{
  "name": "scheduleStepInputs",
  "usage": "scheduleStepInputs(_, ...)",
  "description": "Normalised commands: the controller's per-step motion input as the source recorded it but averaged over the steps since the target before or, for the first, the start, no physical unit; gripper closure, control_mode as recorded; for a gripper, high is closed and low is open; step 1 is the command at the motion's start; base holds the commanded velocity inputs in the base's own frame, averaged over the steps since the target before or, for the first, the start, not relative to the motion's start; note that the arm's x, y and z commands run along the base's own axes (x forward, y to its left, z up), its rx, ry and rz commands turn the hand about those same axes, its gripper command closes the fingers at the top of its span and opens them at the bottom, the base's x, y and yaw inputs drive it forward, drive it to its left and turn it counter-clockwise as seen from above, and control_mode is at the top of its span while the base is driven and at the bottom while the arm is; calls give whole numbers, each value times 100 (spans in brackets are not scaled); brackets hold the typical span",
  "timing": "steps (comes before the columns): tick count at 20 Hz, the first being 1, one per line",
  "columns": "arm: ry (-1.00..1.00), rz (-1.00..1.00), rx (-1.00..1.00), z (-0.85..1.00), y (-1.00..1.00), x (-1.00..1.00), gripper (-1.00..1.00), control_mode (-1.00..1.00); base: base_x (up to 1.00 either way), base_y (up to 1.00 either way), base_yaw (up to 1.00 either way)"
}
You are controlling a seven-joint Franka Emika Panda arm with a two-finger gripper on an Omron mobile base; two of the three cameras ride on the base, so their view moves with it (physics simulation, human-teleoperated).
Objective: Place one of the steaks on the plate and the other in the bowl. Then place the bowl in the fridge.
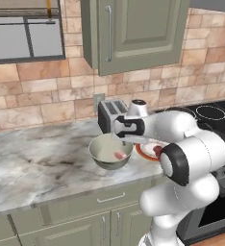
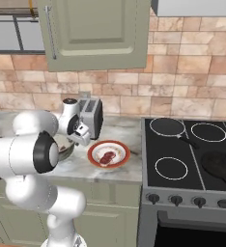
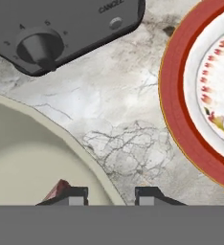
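brick wall behind, green cabinets above, and a marbled grey worktop (image 1: 32,158) running along to a black stove (image 2: 192,154) on the right. on that worktop sits the bowl (image 1: 110,153), pale grey-green, with one steak (image 1: 119,154) lying pink inside it near the right wall. just beside the bowl, toward the stove, is the plate (image 2: 108,153) with its orange-red rim, and the darker, rounder steak (image 2: 106,157) rests in the middle of it. a grey toaster (image 2: 91,114) stands right behind them against the wall. the white arm reaches over from the base and the hand (image 3: 111,194) is down at the bowl's far-right edge. in the hand view the two dark fingertips (image 3: 75,194) straddle the bowl's rim (image 3: 92,162): one tip is inside the bowl, the other outside over the worktop, with the rim passing between them. the jaws are open around that rim, not yet clenched on the bowl's wall as far as the view shows. a corner of red meat peeks up just by the inner fingertip. the plate's red rim curves along the right of the hand view, clear of the bowl, a strip of marble showing between them, and the toaster's dial sits at the top.
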Motion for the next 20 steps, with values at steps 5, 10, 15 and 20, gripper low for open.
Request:
scheduleStepInputs(5, -1, -19, 9, 50, -31, -57, 100, -100, 0, 0, 0)
scheduleStepInputs(10, -4, -22, 19, 51, -25, -74, 100, -100, 0, 0, 0)
scheduleStepInputs(15, -9, -22, 29, 40, -7, -78, 100, -100, 0, 0, 0)
scheduleStepInputs(20, -8, -10, 14, 71, -11, -42, 100, -100, 0, 0, 0)
